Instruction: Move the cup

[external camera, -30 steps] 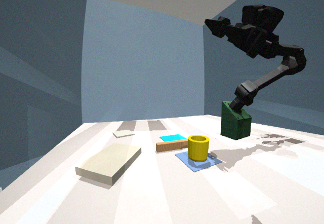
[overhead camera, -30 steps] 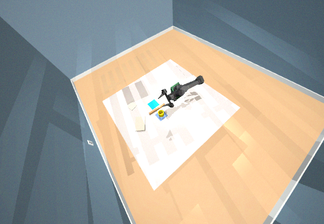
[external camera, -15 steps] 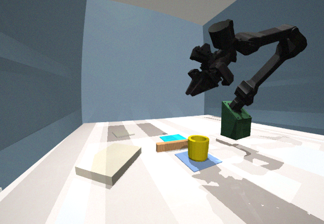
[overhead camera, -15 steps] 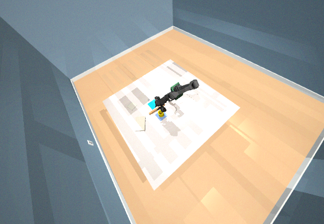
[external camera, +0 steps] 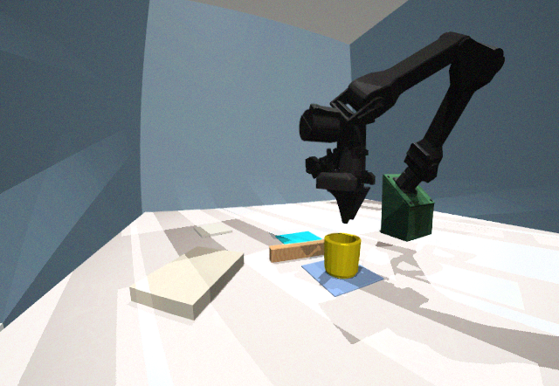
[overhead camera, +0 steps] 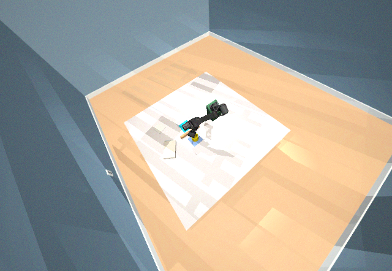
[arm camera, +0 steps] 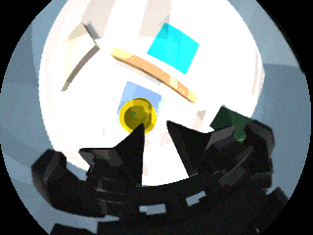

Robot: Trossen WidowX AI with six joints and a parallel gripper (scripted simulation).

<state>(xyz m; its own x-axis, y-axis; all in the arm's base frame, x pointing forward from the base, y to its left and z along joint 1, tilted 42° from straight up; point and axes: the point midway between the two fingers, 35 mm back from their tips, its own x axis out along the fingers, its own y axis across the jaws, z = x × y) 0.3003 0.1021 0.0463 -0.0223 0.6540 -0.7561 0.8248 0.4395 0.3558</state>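
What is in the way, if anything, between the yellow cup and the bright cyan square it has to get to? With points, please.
A low, orange-brown wooden bar (overhead camera: 184,135) (external camera: 295,251) (arm camera: 154,73) lies between the yellow cup (overhead camera: 195,138) (external camera: 341,255) (arm camera: 138,116) and the flat cyan pad (overhead camera: 182,125) (external camera: 299,237) (arm camera: 173,47), so the cup probably needs lifting over it.

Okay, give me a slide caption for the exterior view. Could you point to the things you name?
Open pincer (external camera: 347,220) (arm camera: 156,124) poised above the yellow cup (overhead camera: 195,137) (external camera: 341,256) (arm camera: 153,117) on its blue pad (overhead camera: 191,140) (external camera: 336,287) (arm camera: 142,90).
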